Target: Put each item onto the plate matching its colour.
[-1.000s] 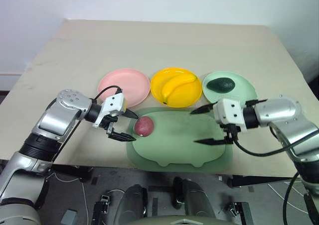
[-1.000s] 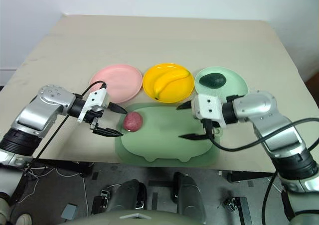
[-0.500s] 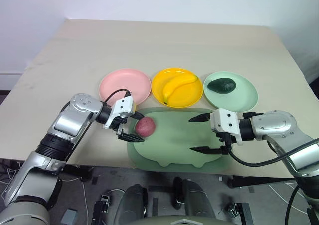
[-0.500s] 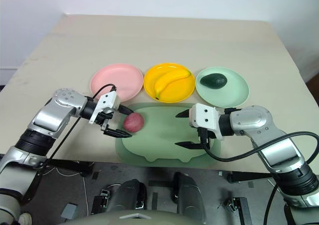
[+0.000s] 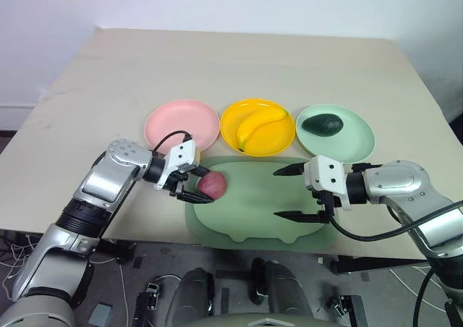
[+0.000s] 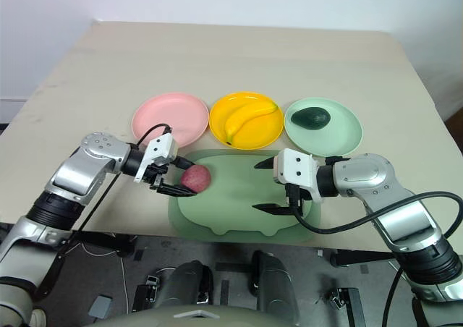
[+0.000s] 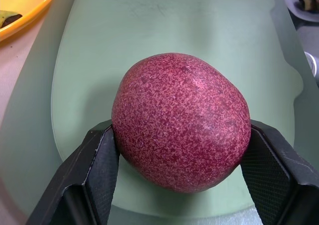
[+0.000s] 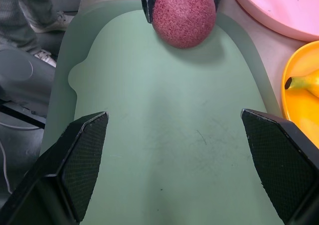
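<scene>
Reddish-purple fruit sits on the sage-green tray, at its left end, just below pink plate. Roughly round, so no clear long axis or pointing dir; slightly wider than tall in left wrist view. L gripper reaches in from the left, claw clamped on the fruit, one black finger pressed to each side; fruit's underside looks to be resting on tray. R gripper hangs over tray's right half, claw spread wide, nothing in it, well apart from fruit. Banana lies on yellow plate, long axis diagonal, curve bowing toward pink plate. Avocado on mint green plate, long axis approx left-right. No brands, labels or readable writing on any item.
</scene>
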Robot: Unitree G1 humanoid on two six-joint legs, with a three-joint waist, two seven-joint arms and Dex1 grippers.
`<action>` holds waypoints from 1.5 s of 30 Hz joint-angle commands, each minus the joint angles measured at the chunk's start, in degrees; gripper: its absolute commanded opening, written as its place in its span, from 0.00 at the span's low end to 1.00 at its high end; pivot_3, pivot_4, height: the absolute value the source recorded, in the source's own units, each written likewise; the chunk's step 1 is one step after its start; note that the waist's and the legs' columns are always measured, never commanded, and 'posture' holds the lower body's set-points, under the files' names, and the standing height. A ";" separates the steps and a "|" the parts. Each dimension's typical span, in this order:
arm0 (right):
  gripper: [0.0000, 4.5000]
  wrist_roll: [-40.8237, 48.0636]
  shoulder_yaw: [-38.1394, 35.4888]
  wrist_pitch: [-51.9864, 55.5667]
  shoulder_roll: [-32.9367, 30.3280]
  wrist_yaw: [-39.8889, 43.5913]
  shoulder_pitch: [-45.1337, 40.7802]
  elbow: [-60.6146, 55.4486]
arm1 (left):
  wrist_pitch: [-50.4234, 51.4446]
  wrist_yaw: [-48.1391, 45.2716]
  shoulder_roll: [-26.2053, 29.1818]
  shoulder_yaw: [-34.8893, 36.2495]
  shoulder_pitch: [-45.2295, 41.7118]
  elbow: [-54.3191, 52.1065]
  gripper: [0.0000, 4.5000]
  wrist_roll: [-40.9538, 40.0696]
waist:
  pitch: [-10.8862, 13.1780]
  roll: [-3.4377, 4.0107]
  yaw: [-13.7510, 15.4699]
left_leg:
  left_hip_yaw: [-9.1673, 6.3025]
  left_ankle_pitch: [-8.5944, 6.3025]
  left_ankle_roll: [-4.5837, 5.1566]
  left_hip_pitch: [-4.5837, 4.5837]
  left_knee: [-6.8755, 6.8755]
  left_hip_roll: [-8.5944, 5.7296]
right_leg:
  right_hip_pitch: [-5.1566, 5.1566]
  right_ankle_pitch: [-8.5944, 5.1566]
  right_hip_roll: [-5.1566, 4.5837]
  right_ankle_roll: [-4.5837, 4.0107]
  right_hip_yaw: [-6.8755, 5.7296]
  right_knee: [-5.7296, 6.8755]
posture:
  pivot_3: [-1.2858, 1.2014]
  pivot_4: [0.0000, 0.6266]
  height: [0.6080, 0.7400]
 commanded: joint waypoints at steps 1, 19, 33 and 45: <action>1.00 0.97 -0.48 0.27 0.06 -0.31 -0.69 -2.40 | 2.28 1.26 -0.52 2.86 0.38 -2.86 0.71 -2.62 | 0.00 0.00 -0.06 | 0.00 0.00 0.00 0.00 0.00 0.00 | 0.00 0.00 0.00 0.00 0.00 0.00 | 0.52 0.24 1.00; 1.00 0.07 1.50 -1.26 1.59 -0.50 -3.91 -0.04 | 0.40 19.47 2.43 14.82 -4.51 12.36 1.00 1.64 | -0.01 -0.04 0.00 | 0.01 0.00 0.00 -0.01 0.01 0.00 | 0.00 0.01 0.00 0.00 -0.02 0.01 | 0.52 0.24 1.00; 1.00 0.02 -2.08 -2.45 -0.44 0.54 -4.83 4.67 | 5.76 27.75 -1.01 23.30 -2.74 4.07 1.00 -4.17 | 0.00 -0.07 -0.12 | 0.02 0.01 -0.01 -0.01 0.03 0.00 | 0.00 0.02 -0.02 0.01 -0.02 0.00 | 0.52 0.24 1.00; 1.00 10.86 -20.59 7.02 -1.45 -3.20 -1.15 11.19 | 21.97 32.63 3.61 39.30 21.19 -27.55 1.00 -17.91 | -0.01 -0.08 0.31 | -0.01 0.01 -0.02 0.14 -0.02 0.06 | 0.13 0.01 -0.07 0.01 0.00 -0.02 | 0.52 0.24 1.00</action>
